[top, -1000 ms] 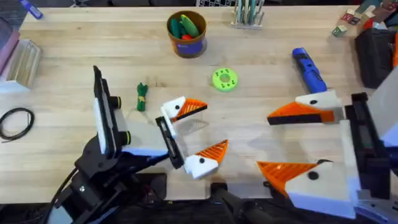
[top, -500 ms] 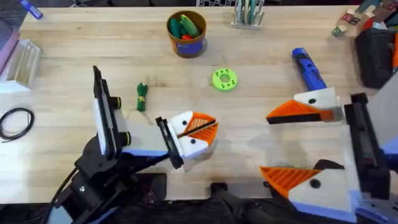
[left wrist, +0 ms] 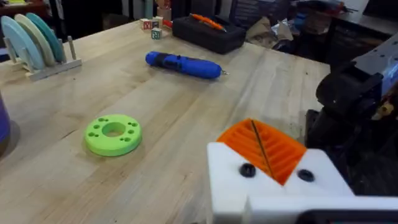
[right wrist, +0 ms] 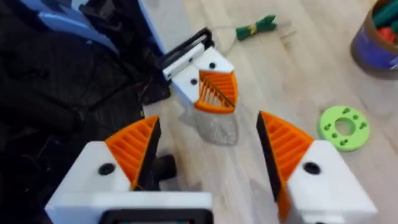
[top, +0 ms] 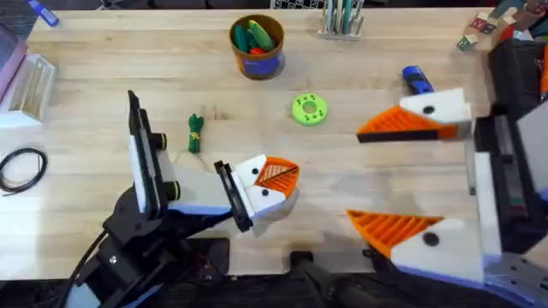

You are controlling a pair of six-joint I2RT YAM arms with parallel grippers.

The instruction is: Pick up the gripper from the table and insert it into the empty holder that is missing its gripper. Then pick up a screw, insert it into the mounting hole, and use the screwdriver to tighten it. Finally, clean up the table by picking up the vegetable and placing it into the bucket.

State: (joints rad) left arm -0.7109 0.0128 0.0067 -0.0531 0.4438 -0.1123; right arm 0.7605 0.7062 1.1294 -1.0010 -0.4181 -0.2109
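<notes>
My left gripper point(top: 274, 178) rests low over the table point(top: 103, 103) near the front middle, its orange ribbed pads pressed together with nothing between them; the wrist view shows its closed pads point(left wrist: 264, 148). The right gripper point(top: 354, 177) stands wide open at the right, and the left gripper point(right wrist: 214, 92) lies ahead of its spread fingers. Part of the blue screwdriver point(top: 416, 79) is covered by the far right finger; it shows whole as the screwdriver point(left wrist: 183, 64). The dark-green vegetable point(top: 195, 133) lies left of centre. The bucket point(top: 257, 47) stands at the back. The loose gripper, holder and screw are out of view.
A bright-green disc point(top: 309, 109) lies between the bucket and the right gripper. A black cable loop point(top: 21, 167) and a clear box point(top: 30, 85) sit at the left edge. A rack point(top: 341, 19) stands at the back, a black case point(top: 518, 77) at the far right.
The left gripper's fingers have closed together from open. The right gripper has shifted toward the back and spread wider, its far finger now covering more of the screwdriver.
</notes>
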